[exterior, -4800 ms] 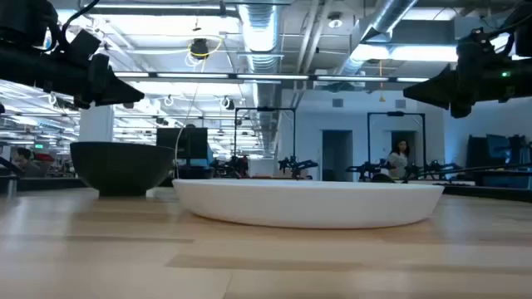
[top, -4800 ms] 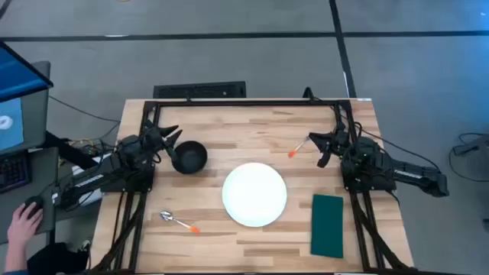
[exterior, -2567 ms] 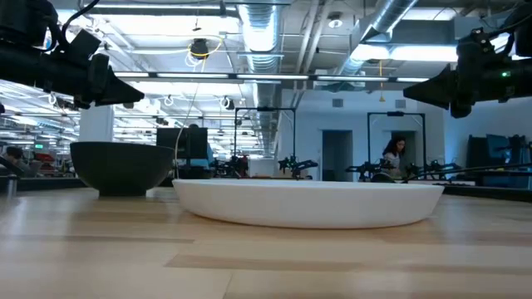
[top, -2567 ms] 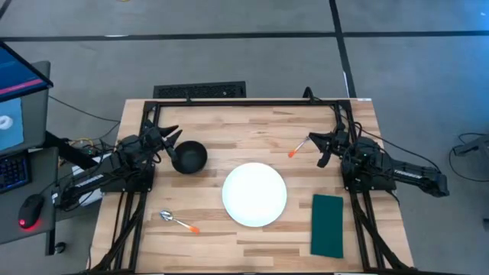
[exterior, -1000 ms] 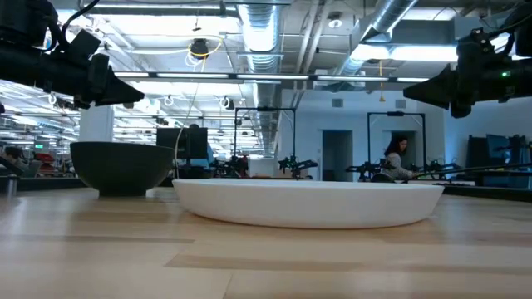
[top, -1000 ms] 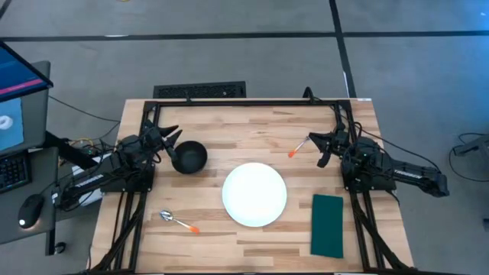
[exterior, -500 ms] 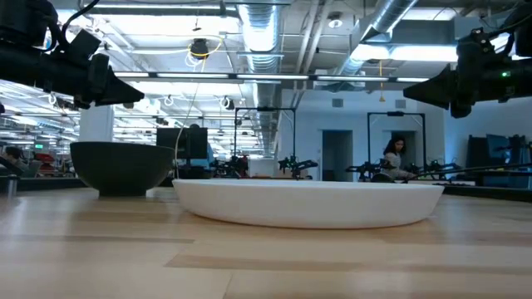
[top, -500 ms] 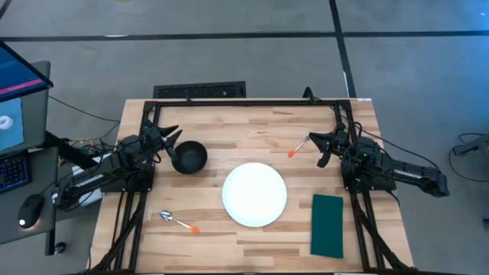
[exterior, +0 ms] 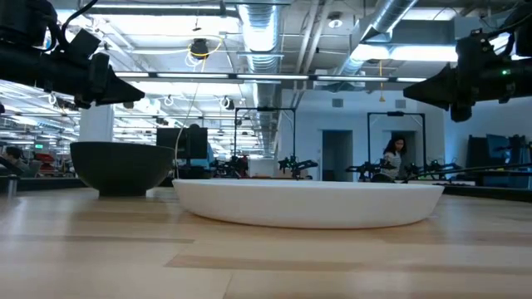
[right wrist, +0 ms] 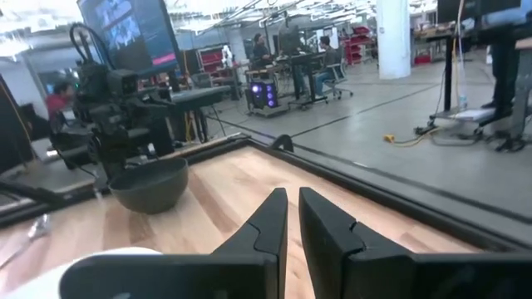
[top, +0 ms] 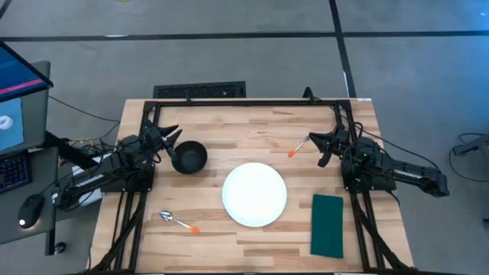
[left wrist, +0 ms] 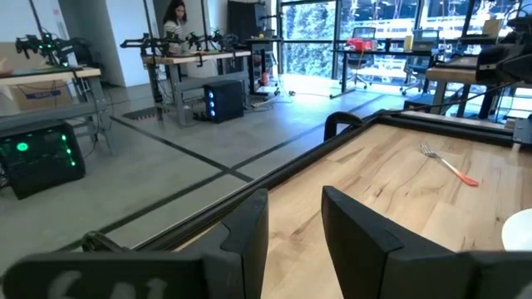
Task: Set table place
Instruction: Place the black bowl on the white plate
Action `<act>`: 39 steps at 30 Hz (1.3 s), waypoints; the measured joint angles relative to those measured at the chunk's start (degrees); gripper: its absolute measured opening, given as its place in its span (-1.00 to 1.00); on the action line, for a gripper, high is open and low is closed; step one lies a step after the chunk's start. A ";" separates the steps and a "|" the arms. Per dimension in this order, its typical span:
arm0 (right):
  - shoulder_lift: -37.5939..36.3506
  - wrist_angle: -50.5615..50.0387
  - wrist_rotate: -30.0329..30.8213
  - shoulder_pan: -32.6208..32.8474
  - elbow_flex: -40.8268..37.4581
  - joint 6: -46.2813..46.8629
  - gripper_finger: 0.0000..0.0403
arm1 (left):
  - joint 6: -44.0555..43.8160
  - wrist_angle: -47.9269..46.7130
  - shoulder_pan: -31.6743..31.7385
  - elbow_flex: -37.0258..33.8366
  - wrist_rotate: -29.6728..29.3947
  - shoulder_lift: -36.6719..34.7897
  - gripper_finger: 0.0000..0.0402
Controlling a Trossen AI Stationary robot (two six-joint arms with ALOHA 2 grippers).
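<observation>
High view, fork lying diagonal (orange end toward plate), right pincer nearly together beside it

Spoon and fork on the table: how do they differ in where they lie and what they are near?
The spoon lies at the table's near left edge, clear of both grippers; the fork lies at the far right, just beside the right gripper. The spoon is off the plate's lower left, the fork sits beyond its upper right. Both lie flat, untouched, with orange handle ends.

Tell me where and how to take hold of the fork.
Grip the fork across its thin metal shank, coming straight down from above: it lies flat on the table, angled, orange handle end toward the plate. The right end effector sits nearest.
</observation>
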 joint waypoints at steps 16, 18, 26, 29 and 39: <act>0.00 -0.04 0.04 0.00 0.12 -2.54 -0.29 | -0.15 0.04 -0.01 0.00 0.00 0.00 -0.47; 0.02 -0.66 0.07 0.00 0.76 -2.69 -0.20 | -1.52 0.11 0.00 0.00 0.00 -0.02 -0.47; -0.02 -0.44 0.04 0.00 2.34 -2.57 0.05 | 4.56 3.83 0.01 0.55 7.72 0.21 -0.47; -0.02 -0.44 0.07 -0.07 2.39 -2.94 0.10 | 10.53 3.97 -0.04 1.54 12.45 1.47 -0.47; 0.00 -0.46 0.07 -0.07 2.51 -3.00 0.11 | 8.59 4.15 -0.01 2.45 7.52 2.49 -0.47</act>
